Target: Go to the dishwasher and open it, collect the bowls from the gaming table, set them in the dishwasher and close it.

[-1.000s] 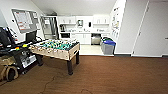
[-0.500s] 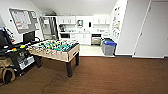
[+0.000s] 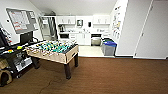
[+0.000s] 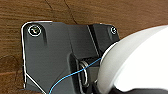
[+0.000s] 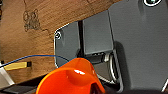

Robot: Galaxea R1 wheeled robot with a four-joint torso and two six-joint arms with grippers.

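The orange bowl sits right up against the right gripper, its rim flared out toward the wrist camera, with the wood floor far below it. That closeness suggests it is being carried, but whether the gripper is clamped on it or merely cradling it I cannot tell. By the left gripper there is a large white rounded thing, most likely a white bowl, pressed just as close, and here too the grip itself cannot be made out. Both arms seem tucked low beside the robot's own body, which would make sense for driving: loads kept near the base swing less and are less likely to knock into furniture. The dishwasher, with its steel front, stands well ahead of both grippers, under the counter at the far end of the kitchen nook, with a blue bin just beside the way in. I cannot make out from here whether its door is open. The gaming table lies ahead and off to the left-gripper side, much nearer than the dishwasher; whether any bowls rest on it is too small to tell. Judging by what is at the grippers, this looks like the carrying leg of the job.
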